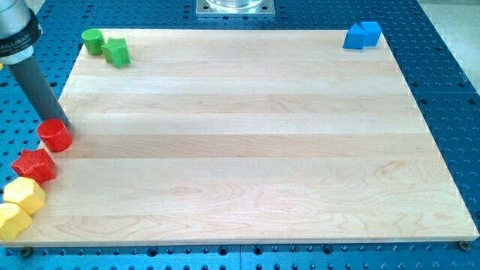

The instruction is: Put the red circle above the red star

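My tip (63, 124) has no jaws to open or close; it is a bare rod end holding nothing, resting at the upper edge of the red circle (55, 136), seemingly touching it on the side toward the view's top and right. The rod slants up from there to the view's top left corner, so the contact itself is partly hidden behind the circle's rim.

Taking the red circle as landmark: the red star (33, 166) lies just below and slightly left of it, close but with a thin gap. The circle already sits above the star, so I judge the task nearly or fully done. The tip's place behind the circle suggests it was steered down along the board's left edge.

Further below the circle, past the star, two yellow blocks (21, 197) crowd the bottom left corner, overhanging the wooden board (255, 135). Well above the circle sit a green cylinder (92, 41) and a green block (117, 52), touching. Far to its right, at the top corner, stand two blue blocks (362, 35).
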Action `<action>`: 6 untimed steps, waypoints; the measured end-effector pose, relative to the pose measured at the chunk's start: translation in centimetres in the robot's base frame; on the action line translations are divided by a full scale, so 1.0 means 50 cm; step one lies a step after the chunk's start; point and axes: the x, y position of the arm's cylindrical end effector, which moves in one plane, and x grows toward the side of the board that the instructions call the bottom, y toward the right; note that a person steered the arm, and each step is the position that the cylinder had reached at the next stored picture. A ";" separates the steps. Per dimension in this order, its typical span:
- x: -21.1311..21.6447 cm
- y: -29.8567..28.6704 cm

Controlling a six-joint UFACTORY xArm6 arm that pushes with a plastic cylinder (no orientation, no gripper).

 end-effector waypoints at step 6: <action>0.021 0.044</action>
